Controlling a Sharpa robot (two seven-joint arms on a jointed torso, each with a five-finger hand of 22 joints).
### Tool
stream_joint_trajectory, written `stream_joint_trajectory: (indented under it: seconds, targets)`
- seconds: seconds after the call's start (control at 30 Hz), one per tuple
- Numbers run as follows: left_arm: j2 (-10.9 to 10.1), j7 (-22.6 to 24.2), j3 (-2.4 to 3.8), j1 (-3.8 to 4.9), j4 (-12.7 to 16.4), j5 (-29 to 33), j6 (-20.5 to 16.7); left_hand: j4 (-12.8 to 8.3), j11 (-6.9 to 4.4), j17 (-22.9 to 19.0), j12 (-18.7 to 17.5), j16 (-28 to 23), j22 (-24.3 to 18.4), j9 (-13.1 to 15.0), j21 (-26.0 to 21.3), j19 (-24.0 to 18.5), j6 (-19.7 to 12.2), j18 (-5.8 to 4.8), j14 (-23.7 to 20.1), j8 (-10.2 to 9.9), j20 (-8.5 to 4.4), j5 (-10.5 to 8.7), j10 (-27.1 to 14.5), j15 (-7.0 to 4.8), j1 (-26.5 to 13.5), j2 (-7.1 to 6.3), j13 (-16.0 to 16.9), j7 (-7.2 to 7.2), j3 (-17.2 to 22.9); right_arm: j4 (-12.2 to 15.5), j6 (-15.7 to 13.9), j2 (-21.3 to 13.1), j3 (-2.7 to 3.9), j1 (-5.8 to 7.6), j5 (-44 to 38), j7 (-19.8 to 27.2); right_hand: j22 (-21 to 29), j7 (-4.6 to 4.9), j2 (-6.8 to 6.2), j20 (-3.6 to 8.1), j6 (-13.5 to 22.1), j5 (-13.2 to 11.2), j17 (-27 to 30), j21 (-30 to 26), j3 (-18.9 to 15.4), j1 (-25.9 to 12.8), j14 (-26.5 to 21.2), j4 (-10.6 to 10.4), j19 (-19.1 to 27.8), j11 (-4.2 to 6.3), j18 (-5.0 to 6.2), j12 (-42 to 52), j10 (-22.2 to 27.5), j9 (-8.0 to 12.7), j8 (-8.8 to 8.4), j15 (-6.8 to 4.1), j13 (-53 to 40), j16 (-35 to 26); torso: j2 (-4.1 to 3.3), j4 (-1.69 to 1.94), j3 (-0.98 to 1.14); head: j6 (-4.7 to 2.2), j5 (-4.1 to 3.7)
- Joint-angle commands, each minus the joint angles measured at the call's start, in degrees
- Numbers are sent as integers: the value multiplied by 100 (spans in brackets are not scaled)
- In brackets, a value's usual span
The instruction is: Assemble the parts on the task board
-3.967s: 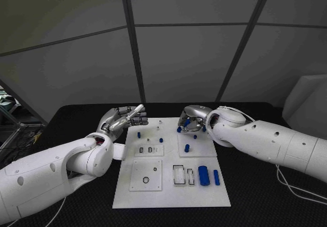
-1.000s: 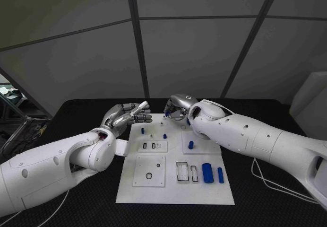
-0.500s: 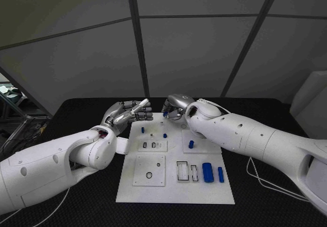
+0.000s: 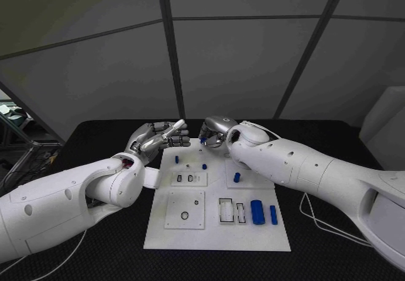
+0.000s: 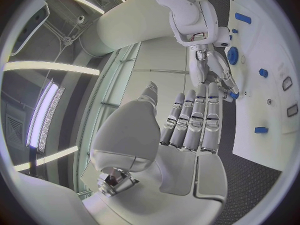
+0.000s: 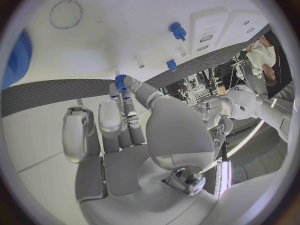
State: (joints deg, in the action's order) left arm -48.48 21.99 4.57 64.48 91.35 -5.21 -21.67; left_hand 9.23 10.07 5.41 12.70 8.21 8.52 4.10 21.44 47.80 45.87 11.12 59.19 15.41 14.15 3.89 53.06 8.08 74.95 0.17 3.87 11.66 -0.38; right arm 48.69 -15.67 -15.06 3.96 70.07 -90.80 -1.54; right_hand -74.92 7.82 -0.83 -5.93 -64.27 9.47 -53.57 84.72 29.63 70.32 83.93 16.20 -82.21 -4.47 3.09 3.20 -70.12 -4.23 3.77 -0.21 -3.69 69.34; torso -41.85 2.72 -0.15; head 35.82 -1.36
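**At the board's far edge: a blue part in the right hand**

At twelve o'clock on the white rectangular task board (image 4: 217, 199), a small blue plastic part (image 6: 120, 81) sits pinched at the fingertips of the silver right hand (image 4: 215, 133), just above the board's top edge. I cannot tell its long axis. Across from it, at nine o'clock, the silver left hand (image 4: 160, 138) hovers released, fingers straight, grasping nothing. Other blue parts stand toward six o'clock on the board, over the black counter (image 4: 101, 257).
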Motion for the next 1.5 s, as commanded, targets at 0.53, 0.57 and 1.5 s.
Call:
stream_joint_trajectory:
  seconds: [0.53,0.57,1.5]
  targets:
    - [-1,6,7,33,17,-29,56,-13,20,-1,-36,-25,-8,-10,13,16,37,-78,-35,-28,5,-19,7,12,-9,50,-8,82,-6,-134,180,95,0,14,-154,-152,385,99,-269,-101,185,-29,439,-252,187,-106,-92,10,369,-131,92,12,594,25,-16,102,18,-249,3,-15,-1,5,14]
    - [-1,6,7,34,17,-29,56,-13,20,-1,-36,-25,-8,-10,13,16,37,-78,-35,-28,5,-19,7,12,-9,50,-8,82,-6,-133,189,95,0,14,-155,-153,408,102,-278,-105,190,-33,457,-263,188,-109,-95,10,384,-136,97,13,614,26,-16,106,17,-259,2,-15,-1,5,14]
    - [-139,-1,6,46,-19,-29,78,-19,23,0,-49,-41,-15,-11,8,10,35,-78,-39,-38,7,-20,5,15,-14,48,-8,82,-18,1609,-341,-1633,3,11,1035,-266,375,20,-455,-28,556,-81,331,-310,-434,-352,9,-200,268,92,89,717,-281,41,-14,-48,-310,-115,39,-187,26,-87,63]
